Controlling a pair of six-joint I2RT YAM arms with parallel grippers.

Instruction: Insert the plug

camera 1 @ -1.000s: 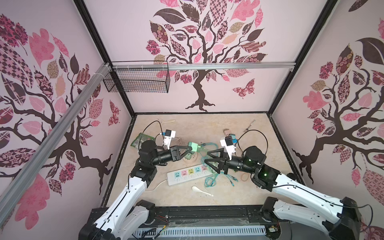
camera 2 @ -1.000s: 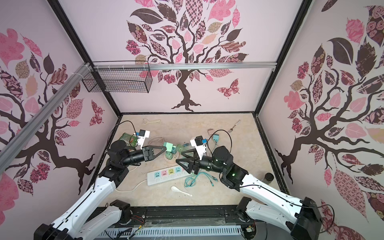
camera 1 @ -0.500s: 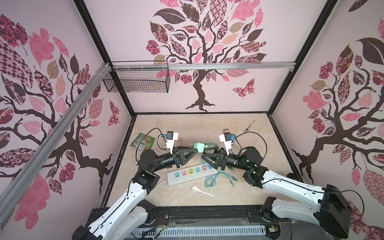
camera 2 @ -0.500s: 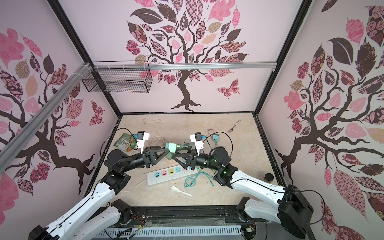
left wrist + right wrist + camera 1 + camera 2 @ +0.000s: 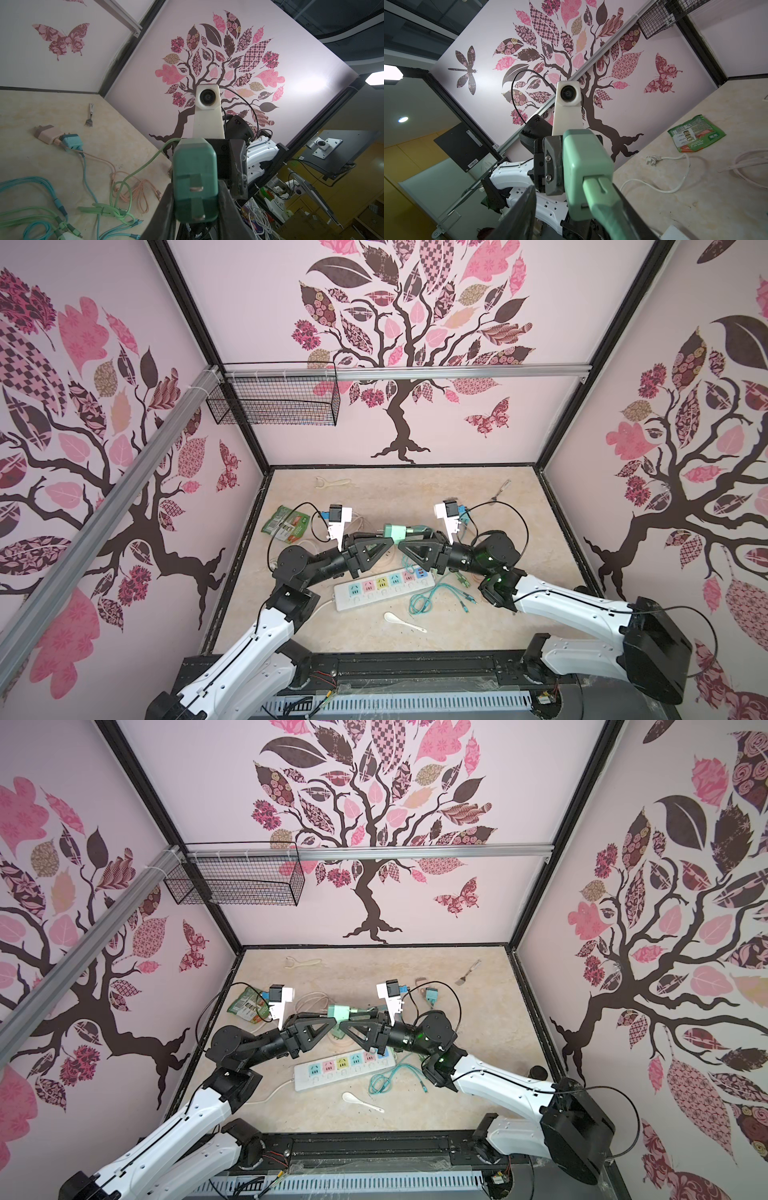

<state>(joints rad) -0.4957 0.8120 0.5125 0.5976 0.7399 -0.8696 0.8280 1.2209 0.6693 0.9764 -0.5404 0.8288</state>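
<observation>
The pale stone-look table [image 5: 374, 489] carries a white power strip [image 5: 384, 588] with coloured sockets, lying slightly aslant near its front edge. The left arm [image 5: 257, 639] and the right arm [image 5: 561, 601] reach in from either end of the power strip and meet nose to nose in the air just behind its middle. A green snack packet [image 5: 286, 524] lies well behind the strip's left end, and loose teal cables [image 5: 428, 597] coil just beside its right end. The plug [image 5: 393, 530], a mint-green charger block, sits off the table behind the strip's middle, clamped in the left gripper [image 5: 386, 537] with its two metal prongs facing back toward that wrist. The right gripper [image 5: 409, 540] stands with jaws apart around the green cable end sticking out of the plug; in the right wrist view one of its fingers [image 5: 517, 212] is clear of it. A white spoon [image 5: 401, 620] lies just in front of the strip, and a small fork [image 5: 500, 491] far behind its right end.
</observation>
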